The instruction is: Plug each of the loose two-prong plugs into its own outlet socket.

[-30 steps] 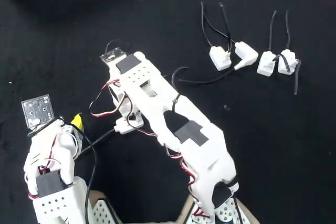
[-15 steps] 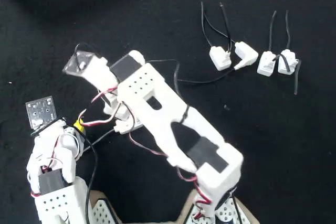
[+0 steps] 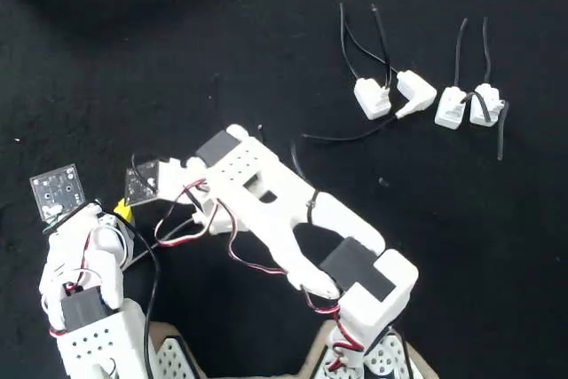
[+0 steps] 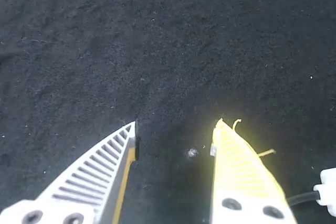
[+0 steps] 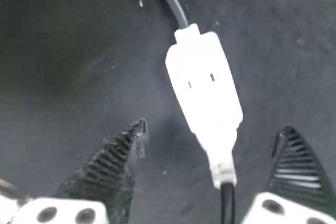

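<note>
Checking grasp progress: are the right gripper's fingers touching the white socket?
Apart. The right wrist view shows the white socket lying between the open fingers of the right gripper, with bare black table on either side.

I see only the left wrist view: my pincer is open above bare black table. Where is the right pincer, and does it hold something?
Observer: The right pincer is open and holds nothing; a white socket piece lies on the table between its fingers, touching neither.
Operator: Has this piece a cable?
Observer: Yes, a grey cable leaves one end, a black cable the other.
Operator: Are there other pieces?
Observer: Four more white ones, as one pair and a second pair, lie at the far right.
</note>
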Robot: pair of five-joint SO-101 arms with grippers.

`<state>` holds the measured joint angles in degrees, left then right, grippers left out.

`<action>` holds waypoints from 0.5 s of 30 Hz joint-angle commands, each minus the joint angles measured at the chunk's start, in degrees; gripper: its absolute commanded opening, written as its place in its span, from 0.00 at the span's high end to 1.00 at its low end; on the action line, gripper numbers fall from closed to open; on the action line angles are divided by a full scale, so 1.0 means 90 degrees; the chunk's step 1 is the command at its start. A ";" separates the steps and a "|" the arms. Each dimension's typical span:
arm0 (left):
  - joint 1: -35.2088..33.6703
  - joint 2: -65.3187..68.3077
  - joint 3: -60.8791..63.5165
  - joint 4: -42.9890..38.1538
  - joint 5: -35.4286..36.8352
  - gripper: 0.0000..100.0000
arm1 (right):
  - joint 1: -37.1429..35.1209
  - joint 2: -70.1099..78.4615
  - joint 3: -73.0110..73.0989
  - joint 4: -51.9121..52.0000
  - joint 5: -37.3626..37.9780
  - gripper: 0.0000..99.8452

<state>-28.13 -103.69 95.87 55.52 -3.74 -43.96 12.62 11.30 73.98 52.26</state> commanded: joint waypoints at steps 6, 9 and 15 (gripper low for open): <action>-0.0073 -0.0049 0.0112 -0.0127 0.0020 0.76 | -0.0088 -0.0054 0.0308 -0.0908 0.0127 0.64; -0.0083 -0.0049 0.0112 -0.0127 0.0020 0.76 | -0.0059 0.0220 0.0249 -0.0908 0.0342 0.66; -0.0093 -0.0049 0.0112 -0.0127 0.0020 0.76 | 0.0147 0.0435 -0.0093 -0.0860 0.0205 0.81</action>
<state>-28.13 -103.69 95.87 55.52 -3.74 -44.13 17.01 13.85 66.86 54.73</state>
